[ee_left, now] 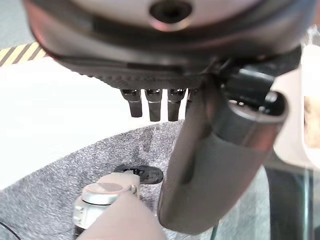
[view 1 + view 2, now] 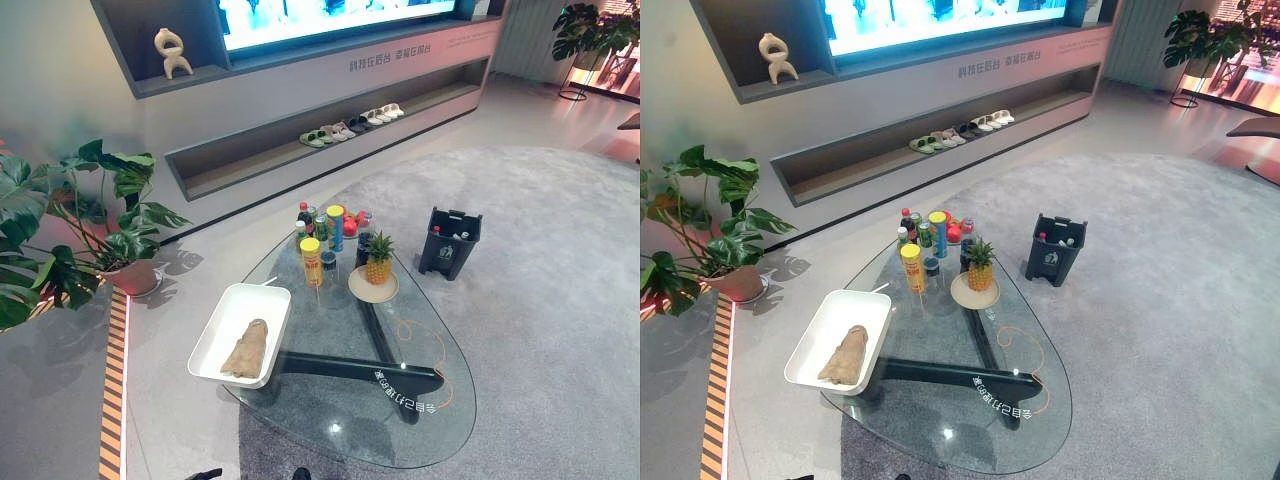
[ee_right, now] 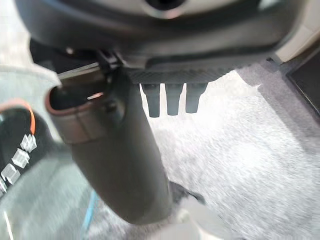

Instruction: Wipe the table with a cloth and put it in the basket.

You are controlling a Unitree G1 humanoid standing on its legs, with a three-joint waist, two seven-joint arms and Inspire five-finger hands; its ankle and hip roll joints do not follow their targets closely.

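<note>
One cloth [image 2: 246, 348] in basket [image 2: 215, 330], tbl [image 2: 420, 440] edge

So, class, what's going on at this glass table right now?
Nothing is being handled at this moment. The brown cloth lies in the white basket on the left side of the glass table. Bottles and a pineapple on a plate stand at the far end. The left hand and right hand hang off the table, fingers relaxed, holding nothing.

Left hand [image 1: 200, 165]: fingers [image 1: 152, 102] straight, hanging in row, thumb extended, holding nothing. Right hand [image 3: 120, 160]: fingers [image 3: 172, 100] straight, thumb out, nothing held. Both apparently hanging low beside body, palms empty.
</note>
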